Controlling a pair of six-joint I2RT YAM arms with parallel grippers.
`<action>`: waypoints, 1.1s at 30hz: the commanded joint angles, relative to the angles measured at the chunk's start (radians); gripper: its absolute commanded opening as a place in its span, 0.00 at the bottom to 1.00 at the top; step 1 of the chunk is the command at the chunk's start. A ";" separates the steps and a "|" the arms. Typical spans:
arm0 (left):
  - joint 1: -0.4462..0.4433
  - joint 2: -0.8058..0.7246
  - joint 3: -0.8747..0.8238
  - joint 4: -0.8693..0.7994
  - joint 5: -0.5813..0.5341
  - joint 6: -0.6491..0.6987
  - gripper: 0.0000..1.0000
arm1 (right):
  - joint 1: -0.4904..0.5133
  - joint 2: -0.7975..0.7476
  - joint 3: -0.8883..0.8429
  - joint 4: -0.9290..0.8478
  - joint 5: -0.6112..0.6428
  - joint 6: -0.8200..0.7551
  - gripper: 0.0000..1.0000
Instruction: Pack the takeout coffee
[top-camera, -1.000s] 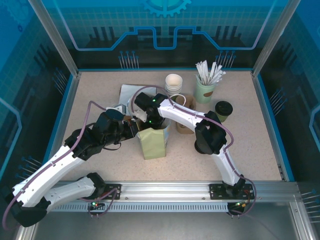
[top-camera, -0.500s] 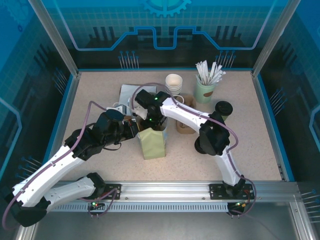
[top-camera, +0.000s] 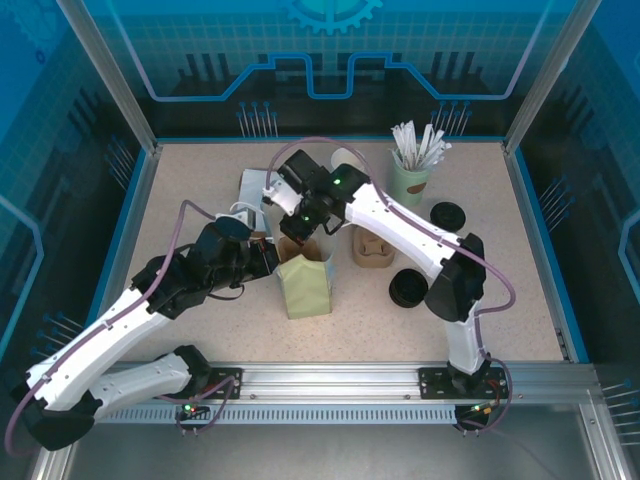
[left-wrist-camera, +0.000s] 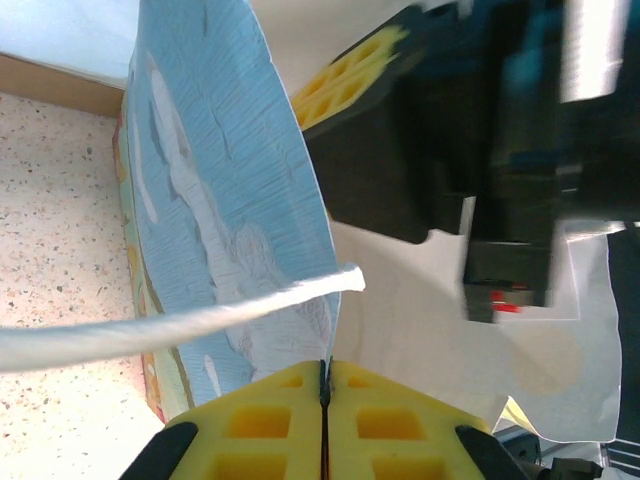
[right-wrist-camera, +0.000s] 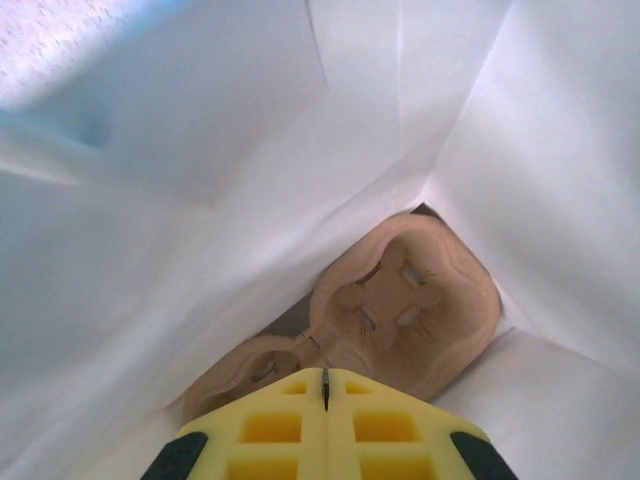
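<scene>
The takeout coffee (top-camera: 446, 214), an olive-green cup with a dark top, stands at the right, partly behind my right arm. A green and blue paper bag (top-camera: 306, 287) stands upright mid-table. My left gripper (top-camera: 268, 256) is shut on the bag's left rim; in the left wrist view the yellow jaws (left-wrist-camera: 324, 366) pinch the edge of the blue wall (left-wrist-camera: 220, 190) below a white handle cord (left-wrist-camera: 190, 322). My right gripper (top-camera: 299, 235) hangs shut and empty in the bag's mouth. Its wrist view has the gripper (right-wrist-camera: 325, 376) above a brown pulp carrier (right-wrist-camera: 405, 300) on the bag's floor.
A second brown carrier (top-camera: 372, 250) sits right of the bag. A black round lid (top-camera: 408, 289) lies near it. Behind are a mint-green cup of white sticks (top-camera: 411, 180), a white cup stack (top-camera: 349, 158) and white sheets (top-camera: 254, 186).
My right arm has risen and drawn back from deep in the bag, its elbow swinging right and uncovering the black lid. The left gripper has kept its hold on the rim.
</scene>
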 joint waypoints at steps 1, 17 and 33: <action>-0.006 0.015 0.025 -0.040 -0.032 0.020 0.08 | -0.015 -0.075 0.054 -0.016 -0.014 0.019 0.02; -0.007 0.035 0.046 -0.034 -0.045 0.026 0.08 | -0.030 -0.235 0.082 -0.058 0.108 0.028 0.13; -0.008 0.034 0.072 -0.032 -0.055 0.049 0.45 | -0.086 -0.452 -0.055 -0.010 0.136 0.053 0.64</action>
